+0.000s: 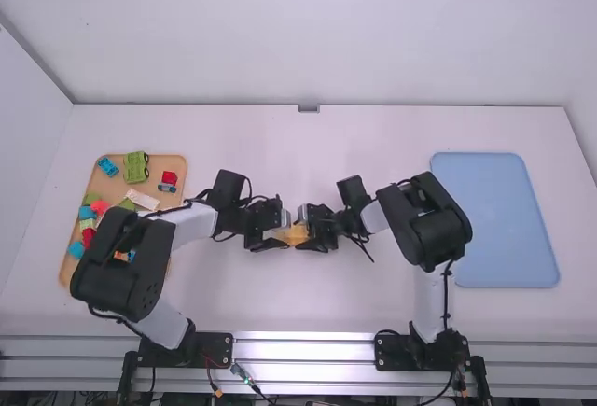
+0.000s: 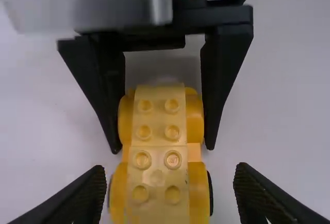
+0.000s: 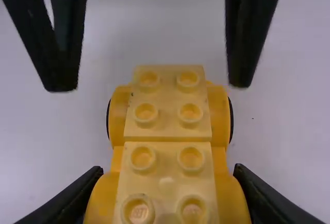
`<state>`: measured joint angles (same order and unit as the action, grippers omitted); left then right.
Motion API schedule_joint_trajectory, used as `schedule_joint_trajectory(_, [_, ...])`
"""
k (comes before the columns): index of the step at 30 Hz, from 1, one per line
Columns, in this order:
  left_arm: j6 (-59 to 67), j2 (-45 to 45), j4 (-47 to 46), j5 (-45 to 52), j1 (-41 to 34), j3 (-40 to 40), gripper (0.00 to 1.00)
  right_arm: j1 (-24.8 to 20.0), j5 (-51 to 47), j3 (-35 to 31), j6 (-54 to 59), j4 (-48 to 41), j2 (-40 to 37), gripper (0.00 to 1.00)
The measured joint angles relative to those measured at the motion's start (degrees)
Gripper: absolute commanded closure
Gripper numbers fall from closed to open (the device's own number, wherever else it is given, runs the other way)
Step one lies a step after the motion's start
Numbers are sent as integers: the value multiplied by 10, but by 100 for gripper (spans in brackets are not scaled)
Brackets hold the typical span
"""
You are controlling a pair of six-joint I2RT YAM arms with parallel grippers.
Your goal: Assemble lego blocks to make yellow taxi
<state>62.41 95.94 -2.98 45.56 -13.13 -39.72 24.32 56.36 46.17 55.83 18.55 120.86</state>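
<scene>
Since both arms' bases are bolted along the near side of the white table (image 1: 280, 308), the work is met midway between them, where either the left arm (image 1: 121, 266) or the right arm (image 1: 424, 224) can be brought to bear.

At that meeting place the yellow car chassis (image 2: 194, 154) is held by the right gripper (image 3: 168, 169), whose jaws are closed against both flanks of one wheeled end. The grip is probably set low at the sides so that the studs are left exposed for building. Two pale yellow four-stud blocks (image 2: 160, 110) (image 3: 167, 103) are seated end to end along the top, with a seam between them. The left gripper (image 2: 169, 169) is spread wider than the other wheeled end, one finger to each side, with nothing clasped; steadying or pressing from there could be intended. (Whether the wheels are resting on the table cannot be told.) If that end were squeezed unevenly, the chassis might be twisted out of line.

Out to the sides, spare pieces are kept in the wooden tray (image 1: 174, 161), within the left arm's reach: a red block on a blue base (image 1: 168, 182) and, farther off, a green toy vehicle (image 1: 135, 167). The blue tray (image 1: 494, 219) is placed beyond the right arm, perhaps for the finished taxi.
</scene>
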Motion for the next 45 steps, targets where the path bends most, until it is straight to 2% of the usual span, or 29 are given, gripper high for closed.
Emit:
schedule_joint_trajectory(2, [-16, -31, 3, -3, 0, 0, 43, 0, 0, 0, 0, 0, 0, 44])
schedule_joint_trajectory(4, [-31, -56, 4, -5, 0, 0, 82, 0, 0, 0, 0, 0, 0, 44])
schedule_joint_trajectory(5, [-33, -59, 4, -5, 0, 0, 86, 0, 0, 0, 0, 0, 0, 44])
schedule_joint_trajectory(6, [-38, -65, 3, -5, 0, 0, 98, 0, 1, 0, 0, 0, 0, 44])
schedule_joint_trajectory(13, [-46, -58, 21, -6, 0, 4, 98, 0, 1, 0, 0, 0, 0, 44])
schedule_joint_trajectory(21, [-49, 47, 46, 43, 3, -1, 98, -2, 1, 0, 2, -2, 0, 44])
schedule_joint_trajectory(34, [-55, 101, 40, 97, 13, -37, 98, -14, 0, 4, 7, -9, 0, 45])
schedule_joint_trajectory(38, [-40, 101, -37, 85, 13, -68, 98, -12, -2, 5, 5, -9, 0, 45])
schedule_joint_trajectory(40, [-16, 93, -106, 66, 13, -91, 98, -5, -4, 5, 0, -9, 0, 45])
schedule_joint_trajectory(41, [-2, 83, -152, 57, 13, -104, 98, 0, -8, 6, -4, -6, 0, 45])
schedule_joint_trajectory(45, [26, 23, -230, 23, 11, -154, 98, 4, -28, 12, -19, 2, 0, 45])
